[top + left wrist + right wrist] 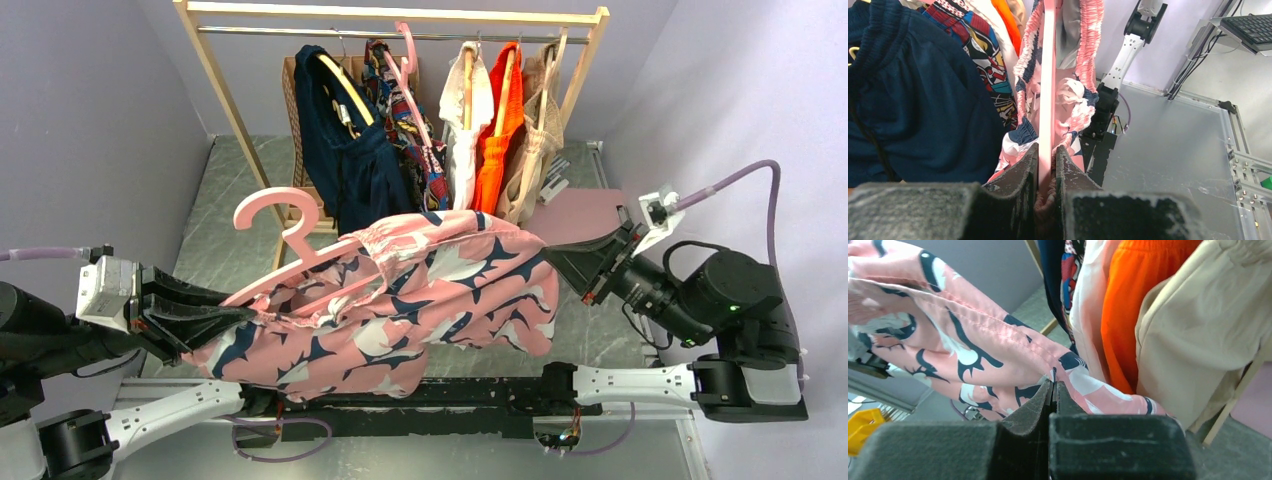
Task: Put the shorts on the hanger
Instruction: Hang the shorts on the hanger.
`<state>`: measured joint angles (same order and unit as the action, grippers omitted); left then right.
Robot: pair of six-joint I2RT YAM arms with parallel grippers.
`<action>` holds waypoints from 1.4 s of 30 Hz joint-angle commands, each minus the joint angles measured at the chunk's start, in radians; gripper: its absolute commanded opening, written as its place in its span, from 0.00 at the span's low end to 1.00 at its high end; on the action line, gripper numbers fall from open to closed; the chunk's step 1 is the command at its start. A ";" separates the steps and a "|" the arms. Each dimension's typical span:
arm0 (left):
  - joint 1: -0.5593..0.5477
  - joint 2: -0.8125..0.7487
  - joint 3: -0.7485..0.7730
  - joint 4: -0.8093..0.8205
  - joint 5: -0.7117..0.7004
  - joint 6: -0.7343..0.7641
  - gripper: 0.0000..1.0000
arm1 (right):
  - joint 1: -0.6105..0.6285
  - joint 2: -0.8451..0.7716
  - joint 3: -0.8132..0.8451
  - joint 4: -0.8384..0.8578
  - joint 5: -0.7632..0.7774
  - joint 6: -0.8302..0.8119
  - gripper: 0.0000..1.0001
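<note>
Left tool (1047, 152) is clamped narrow on one end of the pale-pink hanger (1048, 75), with gathered waistband bunched against it. Right tool (1053, 386) is pinched closed on an edge of the shorts (400, 300). I see the shorts draped over the hanger, held in the air above the worktop's (225, 190) near edge, with a clothes rack (400, 15) at the far edge.
</note>
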<state>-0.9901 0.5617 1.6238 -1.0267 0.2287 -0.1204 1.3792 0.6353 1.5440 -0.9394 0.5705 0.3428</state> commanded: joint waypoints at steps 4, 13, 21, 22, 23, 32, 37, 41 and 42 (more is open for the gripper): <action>0.004 -0.013 0.007 0.096 -0.017 -0.012 0.07 | 0.001 0.087 0.106 -0.261 0.193 0.226 0.19; 0.003 -0.013 -0.007 0.084 0.003 -0.016 0.07 | 0.000 0.054 0.122 0.104 -0.166 -0.031 0.58; 0.003 0.023 -0.038 0.069 0.045 -0.020 0.07 | 0.000 0.249 0.188 0.214 -0.255 -0.217 0.58; 0.004 0.025 -0.036 0.070 0.044 -0.021 0.07 | 0.000 0.265 0.188 0.227 -0.266 -0.230 0.58; 0.004 0.027 -0.032 0.070 0.038 -0.021 0.07 | 0.000 0.275 0.187 0.238 -0.281 -0.241 0.57; 0.004 0.043 -0.023 0.055 -0.010 -0.030 0.07 | 0.000 0.308 0.135 0.320 -0.294 -0.276 0.57; 0.004 0.063 -0.025 0.052 -0.006 -0.030 0.07 | 0.000 0.315 0.110 0.333 -0.237 -0.284 0.57; 0.004 0.076 -0.014 0.051 -0.005 -0.032 0.07 | -0.001 0.331 0.113 0.315 -0.191 -0.293 0.56; 0.004 0.078 -0.012 0.049 -0.007 -0.032 0.07 | 0.000 0.330 0.109 0.315 -0.188 -0.296 0.56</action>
<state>-0.9901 0.6254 1.5856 -1.0264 0.2352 -0.1394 1.3792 0.9565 1.6604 -0.6395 0.3317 0.0742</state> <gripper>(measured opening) 0.156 0.564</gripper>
